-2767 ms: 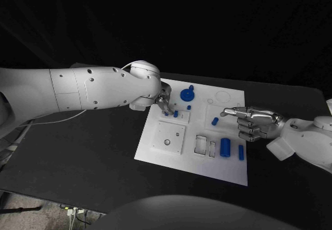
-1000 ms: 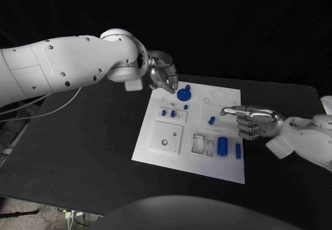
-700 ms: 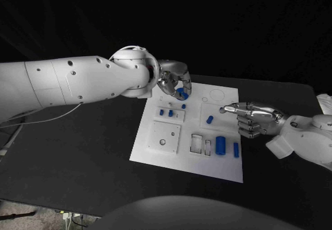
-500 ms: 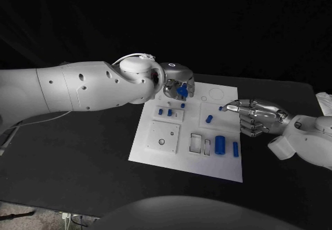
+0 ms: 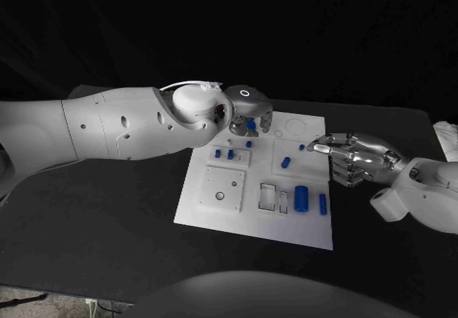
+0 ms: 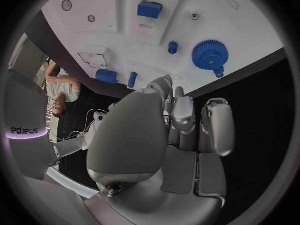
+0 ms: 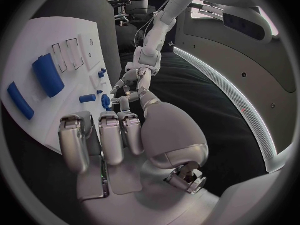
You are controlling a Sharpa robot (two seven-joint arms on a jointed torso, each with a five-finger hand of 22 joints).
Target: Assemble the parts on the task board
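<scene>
The white task board (image 5: 229, 212) lies in the middle of the black table. My left hand (image 5: 246, 109) hovers over its far edge, just above the blue gear (image 5: 250, 124). In the left wrist view its fingers (image 6: 215, 125) reach toward the gear (image 6: 209, 55) with nothing between them. My right hand (image 5: 358, 162) hangs at the board's right edge, fingers curled in and empty in the right wrist view (image 7: 109, 140). A tiny blue piece (image 5: 304, 147) sits by its foremost fingertip; I cannot tell whether they touch.
On the board lie a thick blue cylinder (image 5: 302, 199), a slim blue bar (image 5: 323, 204), a tilted blue peg (image 5: 284, 162) and two short pegs (image 5: 224, 154). Two rectangular slots (image 5: 267, 197) and a square plate with a hole (image 5: 222, 189) sit near the front.
My left hand rose from the short pegs, swung off the board's far left corner, then came in over the blue gear. The right hand has barely moved.
</scene>
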